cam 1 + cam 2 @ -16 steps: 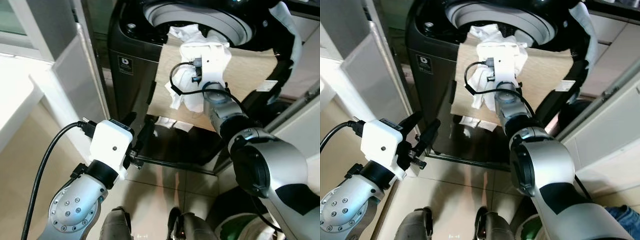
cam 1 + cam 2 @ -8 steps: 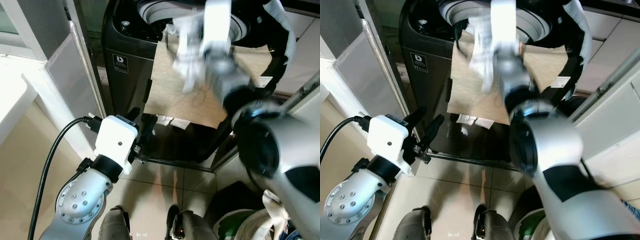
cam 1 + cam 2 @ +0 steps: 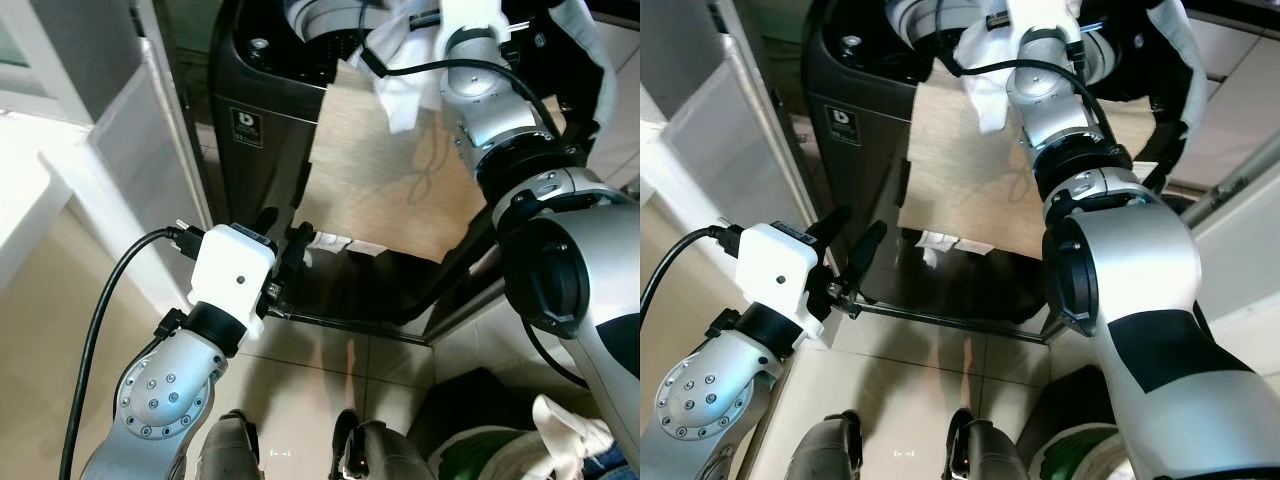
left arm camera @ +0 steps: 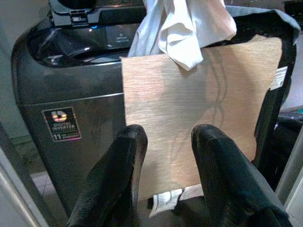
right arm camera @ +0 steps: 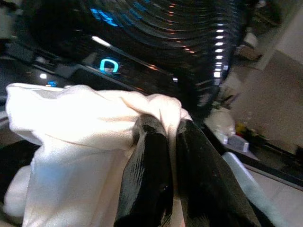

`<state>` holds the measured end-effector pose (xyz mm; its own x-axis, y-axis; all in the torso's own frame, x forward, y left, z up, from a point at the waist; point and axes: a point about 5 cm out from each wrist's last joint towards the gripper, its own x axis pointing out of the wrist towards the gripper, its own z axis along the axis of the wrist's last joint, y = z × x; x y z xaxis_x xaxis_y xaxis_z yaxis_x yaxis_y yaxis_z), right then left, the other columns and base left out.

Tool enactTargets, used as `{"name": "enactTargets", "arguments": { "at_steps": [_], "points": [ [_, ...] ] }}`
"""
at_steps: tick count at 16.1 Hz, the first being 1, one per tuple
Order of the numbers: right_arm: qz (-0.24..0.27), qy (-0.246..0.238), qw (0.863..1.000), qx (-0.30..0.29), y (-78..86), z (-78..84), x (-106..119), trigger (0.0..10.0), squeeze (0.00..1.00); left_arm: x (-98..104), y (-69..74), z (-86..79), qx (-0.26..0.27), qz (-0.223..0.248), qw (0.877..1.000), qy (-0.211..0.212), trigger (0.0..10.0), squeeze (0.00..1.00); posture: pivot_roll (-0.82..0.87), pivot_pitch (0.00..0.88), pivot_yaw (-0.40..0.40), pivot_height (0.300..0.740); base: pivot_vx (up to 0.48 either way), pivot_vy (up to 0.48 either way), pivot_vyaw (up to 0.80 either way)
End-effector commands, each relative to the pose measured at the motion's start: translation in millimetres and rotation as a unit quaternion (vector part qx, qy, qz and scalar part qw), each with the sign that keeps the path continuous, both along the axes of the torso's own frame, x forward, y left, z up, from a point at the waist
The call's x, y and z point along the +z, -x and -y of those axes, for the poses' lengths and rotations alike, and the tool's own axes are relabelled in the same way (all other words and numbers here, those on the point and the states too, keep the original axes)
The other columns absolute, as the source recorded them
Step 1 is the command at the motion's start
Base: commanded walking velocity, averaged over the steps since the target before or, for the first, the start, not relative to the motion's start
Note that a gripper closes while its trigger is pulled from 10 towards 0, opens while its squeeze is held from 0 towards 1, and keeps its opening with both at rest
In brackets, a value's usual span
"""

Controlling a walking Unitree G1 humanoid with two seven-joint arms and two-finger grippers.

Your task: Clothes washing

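Tan panel [image 3: 400,170] fronts dark washer [image 3: 260,100] under claw-held cloth [image 4: 182,28].

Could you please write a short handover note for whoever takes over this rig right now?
Right claw: shut on the white garment, held up at the open top of the dark washing machine.
Left claw: open and idle, low in front of the machine, holding nothing.
Things: the garment hangs partly over the machine's front edge, above the tan panel on its front. The drum is below the right claw.
Done: garment picked up and brought to the opening.
Left: carry it fully over the drum, release it, pull the arm back, then probably see to the rest of the wash.
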<state>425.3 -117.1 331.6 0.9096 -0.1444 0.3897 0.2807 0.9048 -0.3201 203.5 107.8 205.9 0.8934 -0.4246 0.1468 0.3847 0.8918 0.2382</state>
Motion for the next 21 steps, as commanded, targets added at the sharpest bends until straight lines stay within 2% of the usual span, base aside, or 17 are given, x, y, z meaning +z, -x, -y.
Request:
{"name": "enactTargets", "arguments": {
  "at_steps": [1,2,3,4,6,7,8,9,10,11,13,14,16,17,19,20,21],
  "points": [
    [0.041,0.032,0.998,-0.030,2.6,6.5,8,10.0,0.00,-1,-1.1,0.7,0.000,0.002,1.000,0.000,10.0,0.00,0.27,0.172,-0.124,0.740,0.000,0.000,0.00],
    [0.036,0.058,0.997,-0.032,2.1,7.4,3,10.0,0.00,-1,-3.0,1.2,-0.005,0.001,1.000,0.000,10.0,0.00,0.26,0.167,-0.116,0.740,0.000,0.000,0.00],
    [0.030,0.056,0.998,-0.028,1.7,7.5,1,10.0,0.31,-2,-3.8,1.8,-0.007,0.001,1.000,0.000,10.0,0.00,0.26,0.165,-0.114,0.740,0.000,0.000,0.00],
    [0.000,0.046,0.999,-0.002,-0.3,6.2,-6,10.0,1.00,-1,-5.4,4.3,-0.016,0.004,1.000,-0.001,10.0,0.00,0.25,0.163,-0.111,0.740,0.000,0.000,0.00],
    [-0.041,-0.031,0.998,0.032,-2.6,5.5,-16,10.0,1.00,-2,-7.1,4.9,-0.018,0.004,1.000,-0.002,10.0,0.00,0.25,0.154,-0.106,0.740,0.000,0.000,0.00],
    [-0.079,-0.112,0.988,0.068,-4.2,3.5,-28,10.0,1.00,-2,-7.5,5.3,-0.020,0.006,1.000,-0.003,10.0,0.00,0.26,0.151,-0.110,0.740,0.000,0.000,0.00],
    [-0.099,-0.165,0.978,0.083,-4.9,4.2,-35,10.0,1.00,-1,-7.7,4.8,-0.019,0.008,1.000,-0.004,10.0,0.00,0.27,0.147,-0.114,0.740,0.000,0.000,0.00],
    [-0.118,-0.251,0.956,0.090,-5.6,9.0,-43,10.0,1.00,-1,-7.4,3.7,-0.015,0.008,1.000,-0.005,10.0,0.00,0.28,0.145,-0.119,0.740,0.000,0.000,0.00],
    [-0.125,-0.289,0.944,0.094,-5.8,10.3,-47,10.0,1.00,-1,-7.1,3.3,-0.013,0.008,1.000,-0.005,10.0,0.00,0.28,0.145,-0.119,0.740,0.000,0.000,0.00],
    [-0.134,-0.373,0.912,0.111,-6.0,11.0,-53,10.0,1.00,-2,-6.0,2.7,-0.011,0.008,1.000,-0.005,10.0,0.00,0.28,0.143,-0.124,0.740,0.000,0.000,0.00],
    [-0.133,-0.450,0.875,0.119,-6.2,12.3,-55,10.0,1.00,-3,-5.3,1.8,-0.009,0.008,1.000,-0.007,10.0,0.00,0.29,0.140,-0.129,0.740,0.000,0.000,0.00],
    [-0.126,-0.469,0.865,0.124,-6.3,13.0,-53,10.0,1.00,-3,-5.2,1.9,-0.008,0.008,1.000,-0.007,10.0,0.00,0.29,0.140,-0.130,0.740,0.000,0.000,0.00],
    [-0.106,-0.432,0.888,0.118,-6.5,15.7,-41,10.0,1.00,-3,-5.6,2.2,-0.007,0.009,1.000,-0.007,10.0,0.00,0.29,0.136,-0.131,0.740,0.000,0.000,0.00],
    [-0.061,-0.301,0.945,0.108,-5.0,15.8,-18,10.0,0.00,-3,-7.6,2.2,-0.005,0.010,1.000,-0.009,10.0,0.00,0.28,0.131,-0.136,0.740,0.000,0.000,0.00],
    [-0.032,-0.256,0.960,0.107,-3.4,14.9,-9,10.0,0.00,-4,-10.4,1.4,0.002,0.011,1.000,-0.011,10.0,0.00,0.26,0.124,-0.135,0.740,0.000,0.000,0.00],
    [0.029,-0.167,0.980,0.106,1.7,10.3,-5,10.0,0.00,-8,-17.8,-1.4,0.021,0.010,1.000,-0.009,10.0,0.00,0.23,0.105,-0.143,0.740,0.000,0.000,0.00],
    [0.060,-0.141,0.983,0.104,5.8,12.3,-15,10.0,0.00,-11,-25.9,-6.4,0.047,0.005,0.999,-0.004,10.0,0.00,0.21,0.088,-0.145,0.740,0.000,0.000,0.00]
  ]
}}
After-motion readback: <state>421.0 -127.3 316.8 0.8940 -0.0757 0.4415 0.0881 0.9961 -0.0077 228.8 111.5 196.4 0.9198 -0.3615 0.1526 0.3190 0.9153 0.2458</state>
